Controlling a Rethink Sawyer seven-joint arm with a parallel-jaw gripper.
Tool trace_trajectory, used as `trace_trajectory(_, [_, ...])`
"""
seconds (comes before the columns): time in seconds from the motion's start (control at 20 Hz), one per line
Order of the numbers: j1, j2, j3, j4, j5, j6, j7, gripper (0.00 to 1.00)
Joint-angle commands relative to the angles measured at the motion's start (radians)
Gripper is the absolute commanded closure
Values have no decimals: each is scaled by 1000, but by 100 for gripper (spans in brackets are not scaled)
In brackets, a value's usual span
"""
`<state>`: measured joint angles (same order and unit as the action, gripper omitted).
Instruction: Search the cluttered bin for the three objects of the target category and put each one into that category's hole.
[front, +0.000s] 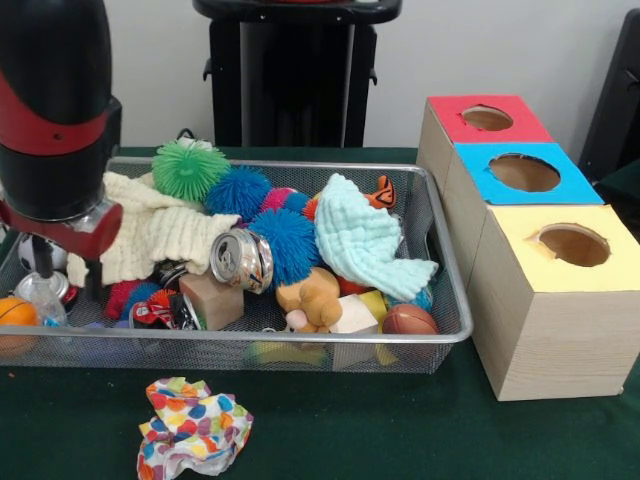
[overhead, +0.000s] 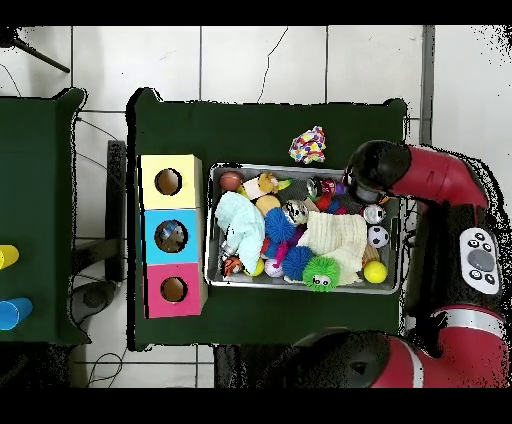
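My gripper (front: 68, 288) reaches down into the left end of the wire mesh bin (front: 445, 335), its two dark fingers apart with nothing gripped. A clear plastic bottle (front: 38, 295) and an orange ball (front: 14, 314) lie just beside it. Near it sit a crushed silver can (front: 242, 260), a wooden block (front: 212, 300) and a crushed red can (front: 152, 311). In the overhead view the arm's wrist (overhead: 365, 180) covers the gripper at the bin's (overhead: 305, 287) upper right corner. The red (front: 487, 118), blue (front: 524, 172) and yellow (front: 572, 243) boxes each have a round hole on top.
The bin also holds a cream knit cloth (front: 150, 230), a pale blue cloth (front: 365, 240), a green spiky ball (front: 190, 168), blue spiky balls (front: 283, 243), a plush toy (front: 310, 297) and a small football (front: 410, 320). A crumpled multicoloured cloth (front: 195, 428) lies on the green table before the bin.
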<state>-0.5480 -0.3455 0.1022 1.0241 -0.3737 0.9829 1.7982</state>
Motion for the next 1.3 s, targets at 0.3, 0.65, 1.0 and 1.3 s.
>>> trace_trajectory(0.3, [-79, -13, 113, 76, -89, -30, -409, 0])
trace_trajectory(0.65, [-103, 8, 134, 138, -78, -80, -359, 0])
trace_trajectory(1.0, [-119, -1, 153, 198, -49, -74, -316, 0])
trace_trajectory(1.3, [-134, 3, 173, 205, -51, -78, -303, 0])
